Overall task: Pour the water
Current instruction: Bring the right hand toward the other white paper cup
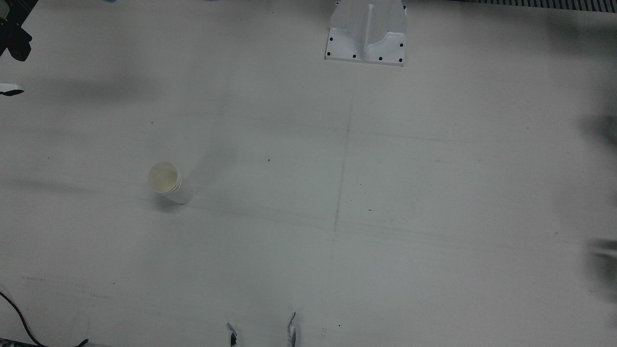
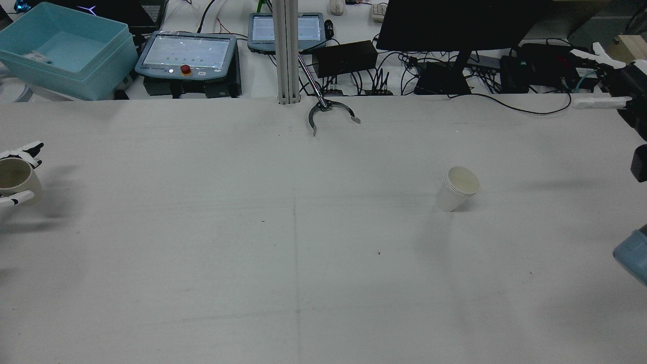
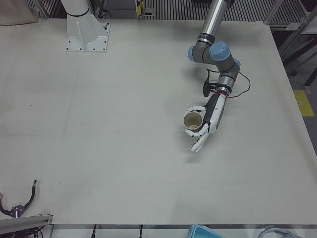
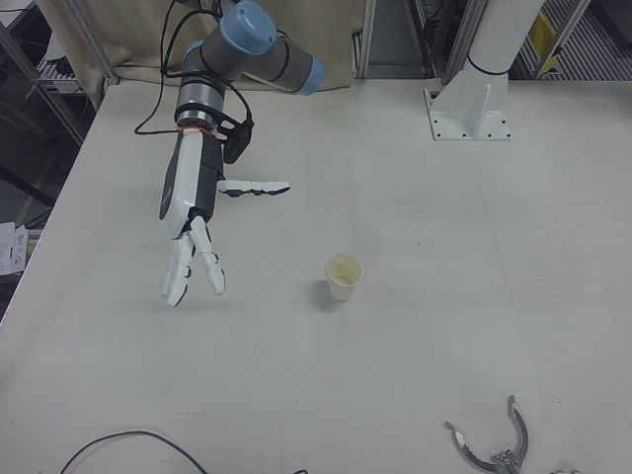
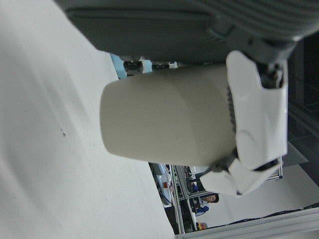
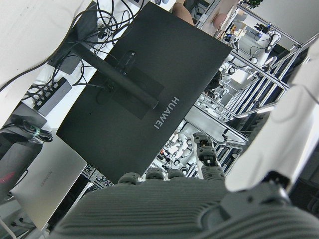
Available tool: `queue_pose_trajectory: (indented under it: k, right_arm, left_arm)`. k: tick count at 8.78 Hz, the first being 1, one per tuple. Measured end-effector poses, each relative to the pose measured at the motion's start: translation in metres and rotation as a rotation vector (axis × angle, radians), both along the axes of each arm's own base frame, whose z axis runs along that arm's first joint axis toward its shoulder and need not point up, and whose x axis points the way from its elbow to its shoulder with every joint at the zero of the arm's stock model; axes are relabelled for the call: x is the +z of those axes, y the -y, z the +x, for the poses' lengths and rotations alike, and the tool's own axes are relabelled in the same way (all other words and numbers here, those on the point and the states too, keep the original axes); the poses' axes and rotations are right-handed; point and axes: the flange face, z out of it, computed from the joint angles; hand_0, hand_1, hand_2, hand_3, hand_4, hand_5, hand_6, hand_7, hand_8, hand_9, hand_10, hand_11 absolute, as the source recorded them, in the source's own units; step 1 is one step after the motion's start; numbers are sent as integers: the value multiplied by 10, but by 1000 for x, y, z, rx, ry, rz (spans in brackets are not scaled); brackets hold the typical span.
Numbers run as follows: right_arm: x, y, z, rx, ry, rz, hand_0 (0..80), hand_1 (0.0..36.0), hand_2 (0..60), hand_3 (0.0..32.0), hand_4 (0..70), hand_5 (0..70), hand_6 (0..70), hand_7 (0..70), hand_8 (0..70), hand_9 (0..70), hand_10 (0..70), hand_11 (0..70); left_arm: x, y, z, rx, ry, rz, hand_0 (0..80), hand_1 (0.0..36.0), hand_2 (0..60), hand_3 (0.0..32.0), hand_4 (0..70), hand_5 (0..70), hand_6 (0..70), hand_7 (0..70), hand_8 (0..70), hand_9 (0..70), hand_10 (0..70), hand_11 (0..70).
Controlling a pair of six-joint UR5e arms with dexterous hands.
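Mug [image 3: 193,120], cream-coloured and held upright with its mouth up, sits in the left robot hand [image 3: 204,125] out over the left half of the bench [image 3: 124,124]. The fingers [image 3: 196,108] curl around its far side and more fingers [image 3: 199,142] reach past its near side, so the left robot hand is closed around the mug. In the left hand view the mug's wall fills the middle, with a white finger segment [image 5: 259,114] pressed against it and the bench surface beside it. Whether the mug touches the bench or is just above it cannot be told. Its contents cannot be made out.

On the other half of the bench stands a white paper cup [image 4: 344,276], upright and open-topped, with a pale yellowish inside; it also shows in the front view [image 1: 166,182] and the rear view [image 2: 457,188]. It is well apart from the mug.

The right robot hand [image 4: 193,232] hangs above the bench to the side of the paper cup, clear of it, holding nothing: its fingers [image 4: 184,272] point down and are spread, with one digit [image 4: 253,188] stuck out sideways.

At the bench's operator edge lies a dark metal claw-shaped tool [image 2: 331,112]. Beyond it are a black monitor [image 2: 457,23], two teach pendants [image 2: 187,54], a teal plastic bin [image 2: 65,48] and tangled cables. A white arm pedestal [image 1: 367,33] is bolted to the bench.
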Motion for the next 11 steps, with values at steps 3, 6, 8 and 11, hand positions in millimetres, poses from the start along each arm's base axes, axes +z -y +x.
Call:
queue_pose_trajectory:
  k: [3,6,8,11]
  right_arm:
    - [-11,7,-34,-22,13,21,434,76,2,0,43,30,6,9,20,11,0,0]
    - [-13,7,-47,-38,18,30,438,80,10,0,42,20,7,2,25,18,5,17]
    - [-22,5,-89,-22,38,61,430,81,20,0,28,0,0,0,26,21,8,22]
    - [-6,-3,-153,10,91,98,431,85,23,0,18,0,0,0,27,20,12,27]
  left_arm:
    - [-8,2,-1,3,-37,-4,364,330,600,0,394,150,67,101,51,80,52,89]
    - [-13,3,-2,-2,-51,6,367,307,600,0,388,132,65,108,45,72,45,78]
    - [-16,4,-2,-3,-53,8,375,320,600,0,382,154,64,111,43,69,43,76]
    - [-24,0,-7,-4,-54,9,384,339,600,0,374,181,65,114,42,67,43,77]
